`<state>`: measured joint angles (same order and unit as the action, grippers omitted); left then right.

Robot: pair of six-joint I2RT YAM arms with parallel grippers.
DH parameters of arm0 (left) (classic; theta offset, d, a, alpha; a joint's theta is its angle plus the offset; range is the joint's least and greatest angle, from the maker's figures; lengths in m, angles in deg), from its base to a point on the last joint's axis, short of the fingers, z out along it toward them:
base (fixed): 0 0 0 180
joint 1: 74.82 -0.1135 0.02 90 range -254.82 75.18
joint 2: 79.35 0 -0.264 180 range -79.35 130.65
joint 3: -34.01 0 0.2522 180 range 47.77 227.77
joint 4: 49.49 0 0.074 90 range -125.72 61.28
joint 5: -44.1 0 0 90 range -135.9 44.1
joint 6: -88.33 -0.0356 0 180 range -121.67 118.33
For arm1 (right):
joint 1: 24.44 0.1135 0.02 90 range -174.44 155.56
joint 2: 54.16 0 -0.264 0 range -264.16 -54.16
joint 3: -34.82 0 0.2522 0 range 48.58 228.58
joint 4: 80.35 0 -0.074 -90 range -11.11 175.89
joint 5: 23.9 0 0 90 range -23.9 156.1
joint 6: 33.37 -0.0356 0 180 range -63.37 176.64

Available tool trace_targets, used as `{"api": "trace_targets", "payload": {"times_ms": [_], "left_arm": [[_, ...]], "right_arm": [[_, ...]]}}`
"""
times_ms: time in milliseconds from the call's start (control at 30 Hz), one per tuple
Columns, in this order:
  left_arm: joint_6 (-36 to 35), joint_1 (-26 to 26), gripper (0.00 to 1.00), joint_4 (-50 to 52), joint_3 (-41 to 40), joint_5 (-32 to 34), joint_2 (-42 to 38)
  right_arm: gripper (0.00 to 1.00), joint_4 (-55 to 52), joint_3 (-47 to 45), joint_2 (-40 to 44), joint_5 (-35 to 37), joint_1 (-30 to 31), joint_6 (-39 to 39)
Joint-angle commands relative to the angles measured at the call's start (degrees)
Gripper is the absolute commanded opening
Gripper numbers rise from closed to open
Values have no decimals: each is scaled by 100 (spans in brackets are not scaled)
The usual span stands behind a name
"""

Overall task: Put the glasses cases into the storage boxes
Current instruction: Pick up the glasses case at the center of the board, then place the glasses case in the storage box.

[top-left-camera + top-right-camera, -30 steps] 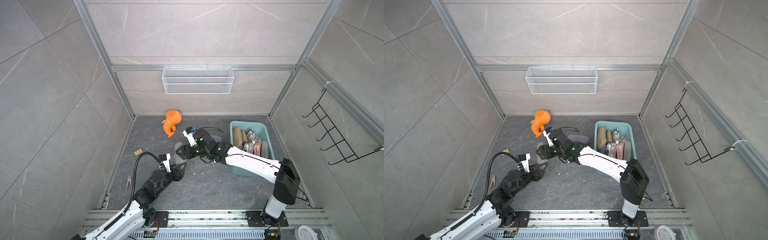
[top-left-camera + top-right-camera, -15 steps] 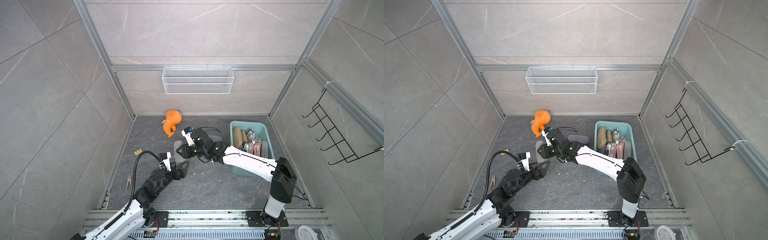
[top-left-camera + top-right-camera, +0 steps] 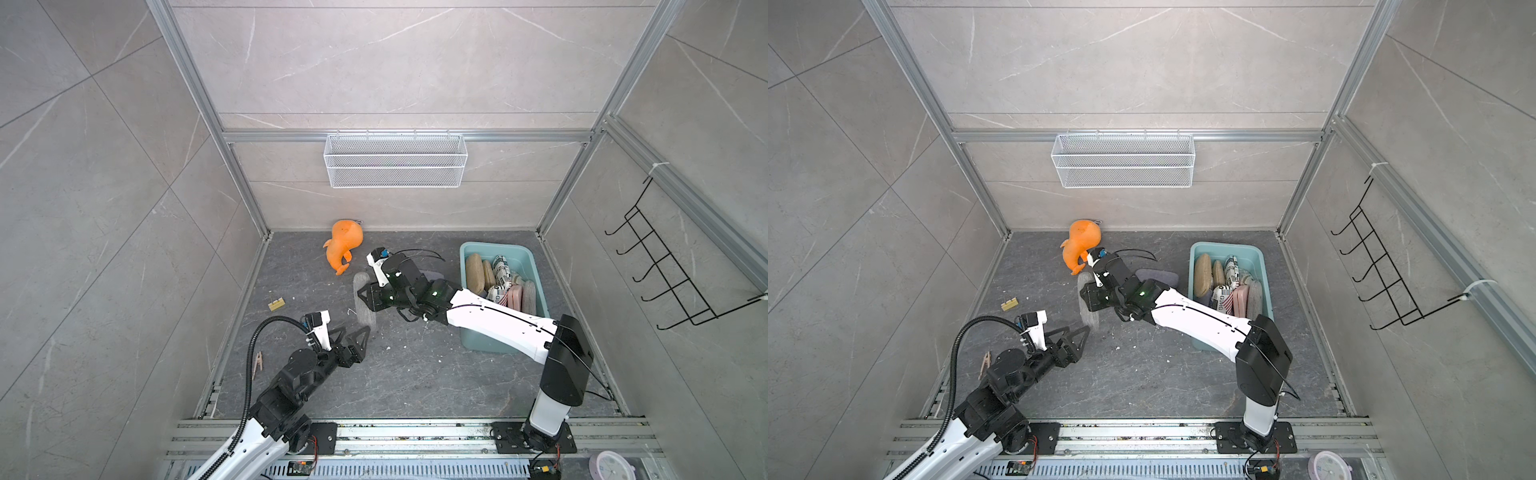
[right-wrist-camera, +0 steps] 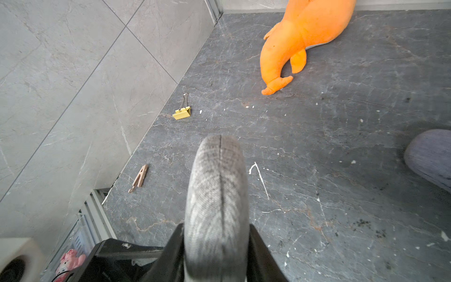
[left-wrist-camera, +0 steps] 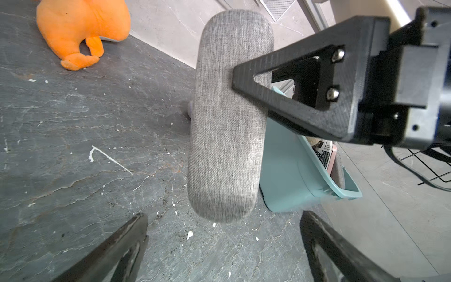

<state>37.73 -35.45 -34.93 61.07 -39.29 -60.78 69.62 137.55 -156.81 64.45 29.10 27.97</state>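
A: Right gripper (image 3: pixel 365 296), state to be entered.

B: Closed on the grey fabric case (image 5: pixel 225 122). The case is clamped at about mid-length, with one finger pressed on each broad face. In the right wrist view the seam edge is turned toward the camera. Whether the case's lower end touches the worktop (image 3: pixel 415 374) cannot be told.

A: Left gripper (image 3: pixel 355 330)?

B: Jaws are spread wide and nothing is held. The fingertips are placed just beside the case's nearer end; in the left wrist view a gap is seen between them and the fabric.

A: Further out?

B: A lilac-grey case (image 3: pixel 1156 276) is lying on the worktop between the held case and the teal tub (image 3: pixel 494 245), partly hidden by the right arm. The tub stands by the right-hand wall. A tan case (image 3: pixel 473 272), a newspaper-print case (image 3: pixel 501 266) and a pink case (image 3: pixel 514 296) are packed inside it with others. An orange plush toy (image 3: pixel 345 245) is noted near the back wall, and a yellow binder clip (image 3: pixel 275 304) and a clothespin (image 3: pixel 257 365) along the left wall.
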Motion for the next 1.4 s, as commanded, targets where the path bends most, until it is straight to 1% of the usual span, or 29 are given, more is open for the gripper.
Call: {"api": "trace_targets", "payload": {"times_ms": [0, 67, 367, 767, 1033, 1233, 1367], "left_arm": [[41, -9, 100, 456, 145, 374, -191], [94, -9, 100, 667, 179, 511, -196], [478, -9, 99, 997, 107, 1033, -89], [755, -9, 99, 1213, 15, 1365, 72], [820, -9, 99, 1057, -1, 1303, 453], [837, -9, 99, 838, -51, 1281, 616], [803, -11, 99, 601, -50, 1235, 874]], "right_arm": [[35, -164, 246, 197, 218, -68, 192], [35, -249, 244, 249, 271, -97, 246], [35, -690, 172, 607, 519, -274, 462], [34, -1671, 38, 1471, 1067, -880, 839], [34, -2420, 93, 2134, 1475, -1363, 1088], [34, -2963, 281, 2473, 1864, -1606, 1236], [34, -3297, 413, 2613, 2164, -1788, 1324]]}}
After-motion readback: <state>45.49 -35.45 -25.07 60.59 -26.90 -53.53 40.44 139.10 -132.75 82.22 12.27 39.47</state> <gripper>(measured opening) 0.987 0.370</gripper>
